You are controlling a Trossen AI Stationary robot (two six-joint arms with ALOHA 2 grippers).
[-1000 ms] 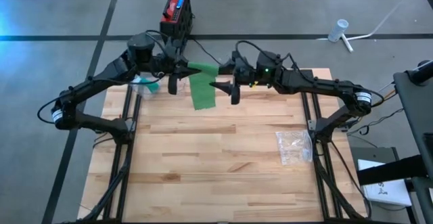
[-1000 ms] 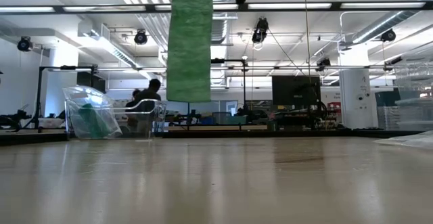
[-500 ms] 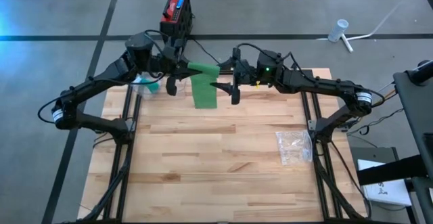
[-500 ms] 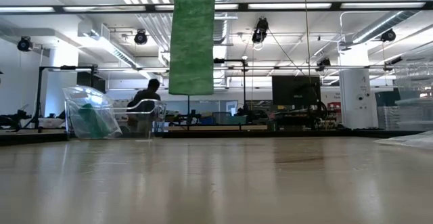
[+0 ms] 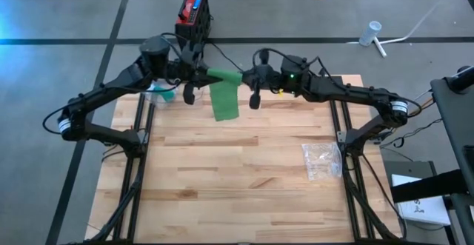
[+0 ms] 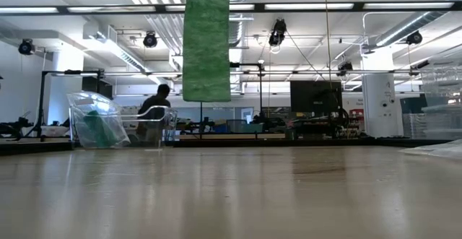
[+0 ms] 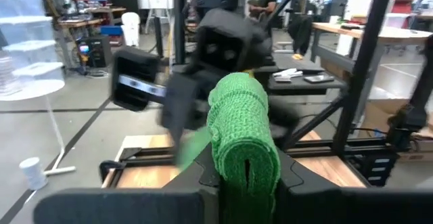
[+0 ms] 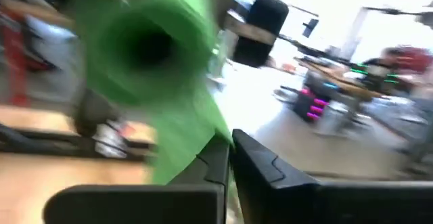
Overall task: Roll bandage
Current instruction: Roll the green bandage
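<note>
The green bandage is partly rolled. Its roll sits high above the table's far edge, and a loose strip hangs from it, its lower end clear of the table. My left gripper comes level from the left and is shut on the roll. My right gripper comes level from the right and is shut at the bandage's right edge, just below the roll. My left gripper pinches the rolled part between its two fingers, coming level from the table's left. The roll's end faces out past the fingertips, and the strip hangs slack beneath it. My right gripper is shut on the strip's right edge just under the roll, coming level from the table's right. Blur hides how many layers it has.
A clear plastic container with green contents stands at the table's far left, also seen in the low view. A clear plastic bag lies near the right edge. A red and black box sits on the floor beyond the table.
My right gripper has rolled about its own axis and shut; its fingers stood wide apart on either side of the bandage's right edge before. The hanging strip has swung slightly toward the table's right. My left gripper has kept its hold on the roll.
</note>
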